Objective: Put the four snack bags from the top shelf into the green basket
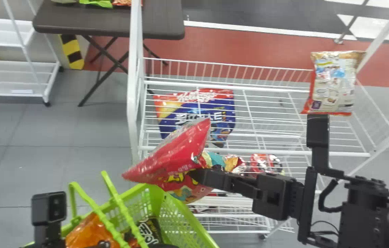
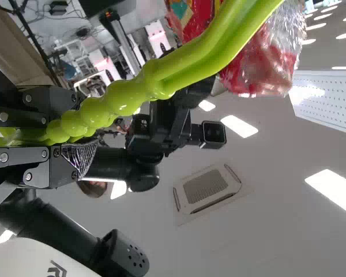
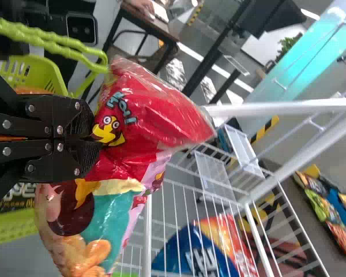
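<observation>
In the head view my right gripper (image 1: 196, 175) holds a red snack bag (image 1: 177, 155) over the green basket's (image 1: 180, 217) rear rim, at the shelf's left front. The right wrist view has this gripper (image 3: 91, 139) shut on the edge of the red bag (image 3: 155, 115). An orange bag (image 1: 92, 232) and a black bag (image 1: 149, 230) lie inside the basket. My left gripper (image 1: 49, 210) is at the basket's left side; in the left wrist view, the left gripper (image 2: 63, 138) is shut on the green basket handle (image 2: 121, 95). A beige-and-orange bag (image 1: 334, 82) stands at the rack's right.
The white wire rack (image 1: 273, 84) spans the middle, with an upright post (image 1: 134, 86) on its left. A blue-and-red bag (image 1: 197, 117) and a red-and-black bag (image 1: 265, 163) show through its wires. Behind stands a dark table (image 1: 160, 20) with more bags.
</observation>
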Robot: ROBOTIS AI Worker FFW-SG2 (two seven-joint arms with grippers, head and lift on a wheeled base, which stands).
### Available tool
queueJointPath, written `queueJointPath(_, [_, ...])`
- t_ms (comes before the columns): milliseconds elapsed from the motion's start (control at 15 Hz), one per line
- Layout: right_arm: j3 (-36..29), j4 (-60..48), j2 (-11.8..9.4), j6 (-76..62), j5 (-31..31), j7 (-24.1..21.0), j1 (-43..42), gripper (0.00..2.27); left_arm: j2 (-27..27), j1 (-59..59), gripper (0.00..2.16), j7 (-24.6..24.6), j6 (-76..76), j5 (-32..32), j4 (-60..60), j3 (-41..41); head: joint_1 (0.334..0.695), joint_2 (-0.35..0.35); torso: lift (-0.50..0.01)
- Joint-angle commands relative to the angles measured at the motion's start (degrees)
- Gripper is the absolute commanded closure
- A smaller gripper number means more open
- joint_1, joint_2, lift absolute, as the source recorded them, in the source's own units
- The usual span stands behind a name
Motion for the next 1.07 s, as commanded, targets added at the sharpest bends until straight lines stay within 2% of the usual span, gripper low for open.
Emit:
queueJointPath(0, [3.33, 1.24, 0.43, 0.29, -0.09, -0.05, 0.77, 2.25, -0.23, 0.07, 2.15, -0.57, -0.17, 0.01, 0.06, -0.07, 0.695, -0.096, 0.0])
queueJointPath(333, [5.97, 1.15, 0.66, 0.29, 0.52, -0.41, 1.65, 2.25, -0.32, 0.07, 2.15, -0.57, -1.05, 0.01, 0.41, 0.02, 0.695, 0.001, 0.0])
queueJointPath(667, [5.09, -0.6, 0.66, 0.29, 0.87, -0.67, 2.0, 2.25, -0.32, -0.36, 2.15, -0.57, -1.05, 0.01, 0.68, 0.19, 0.695, 0.011, 0.0])
queueJointPath(1000, [4.04, -3.86, 0.66, 0.29, 0.35, -1.37, 1.56, 2.25, -0.32, -0.63, 2.15, -0.57, -1.05, -0.08, 1.12, 0.19, 0.695, -0.012, 0.0])
